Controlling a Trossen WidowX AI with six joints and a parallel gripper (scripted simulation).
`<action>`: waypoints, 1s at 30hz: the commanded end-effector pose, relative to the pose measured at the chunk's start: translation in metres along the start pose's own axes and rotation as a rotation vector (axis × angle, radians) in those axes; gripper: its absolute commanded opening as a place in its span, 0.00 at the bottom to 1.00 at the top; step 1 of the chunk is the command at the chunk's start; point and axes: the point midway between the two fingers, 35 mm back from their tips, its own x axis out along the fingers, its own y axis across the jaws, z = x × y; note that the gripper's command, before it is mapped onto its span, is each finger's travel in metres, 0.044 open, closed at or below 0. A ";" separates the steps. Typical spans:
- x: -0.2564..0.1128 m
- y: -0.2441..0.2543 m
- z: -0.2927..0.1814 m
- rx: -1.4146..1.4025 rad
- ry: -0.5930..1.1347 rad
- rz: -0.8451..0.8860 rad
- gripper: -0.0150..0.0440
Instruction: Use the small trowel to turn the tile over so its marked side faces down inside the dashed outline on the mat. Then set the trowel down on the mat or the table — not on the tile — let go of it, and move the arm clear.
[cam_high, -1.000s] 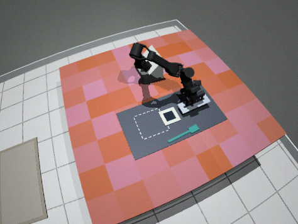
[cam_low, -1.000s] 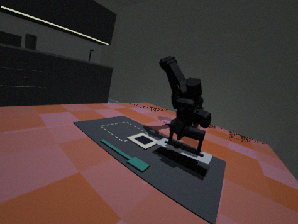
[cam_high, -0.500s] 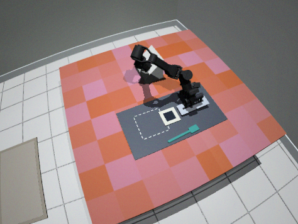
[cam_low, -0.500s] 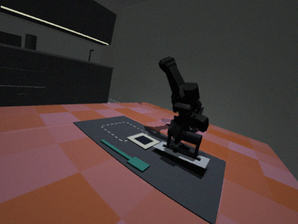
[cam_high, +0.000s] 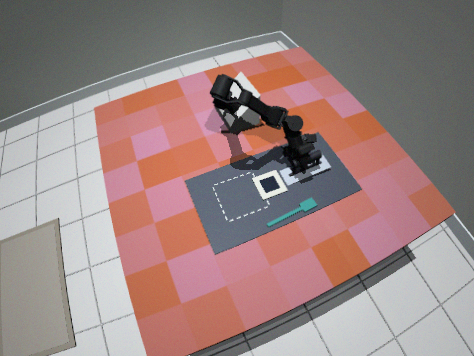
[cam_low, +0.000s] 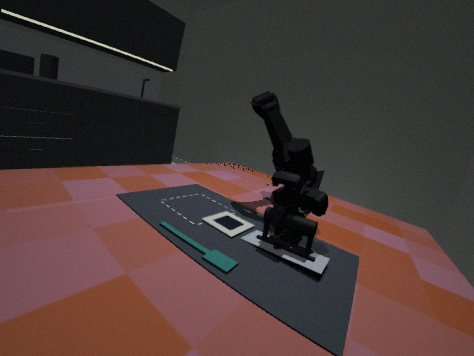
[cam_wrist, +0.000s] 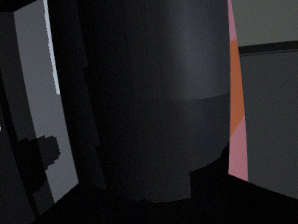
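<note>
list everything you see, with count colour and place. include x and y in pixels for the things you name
trowel (cam_high: 290, 176) (cam_low: 322, 266) (cam_wrist: 42, 90): 1, pale grey, in end effector, over mat
tile (cam_high: 258, 188) (cam_low: 213, 223): 1, cream, dark-marked, on mat, overlapping outline
outline (cam_high: 221, 203) (cam_low: 181, 215): 1, white dashed, on mat
spatula (cam_high: 308, 204) (cam_low: 220, 261): 1, teal, on mat
mat (cam_high: 225, 240) (cam_low: 300, 300): 1, dark grey, on tabletop
tabletop (cam_high: 150, 315) (cam_low: 90, 295) (cam_wrist: 237, 95): 1, orange-pink
floor (cam_high: 90, 300): 1, white, below
panel (cam_high: 32, 285): 1, beige, beside table
cabinets (cam_low: 90, 130): several, dark, background
arm (cam_high: 265, 114) (cam_low: 280, 132): 1, black, above tabletop
end effector (cam_high: 306, 167) (cam_low: 286, 246): 1, black, gripping trowel

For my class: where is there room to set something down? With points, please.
On the table (cam_high: 200, 285) (cam_low: 100, 260), beyond the mat's (cam_high: 217, 242) (cam_low: 320, 310) long edge beside the teal trowel (cam_high: 292, 212) (cam_low: 220, 260). The dashed outline (cam_high: 237, 197) (cam_low: 187, 207) has room away from the tile (cam_high: 260, 189) (cam_low: 214, 223). It's crowded where the gripper (cam_high: 306, 171) (cam_low: 286, 248), closed on the pale flat piece (cam_high: 290, 177) (cam_low: 321, 266), works near the tile.
</note>
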 end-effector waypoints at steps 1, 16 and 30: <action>0.000 0.000 -0.002 0.000 -0.008 -0.005 0.25; 0.000 -0.003 -0.026 -0.001 -0.008 -0.003 0.25; -0.002 -0.004 -0.049 -0.003 -0.007 -0.004 0.25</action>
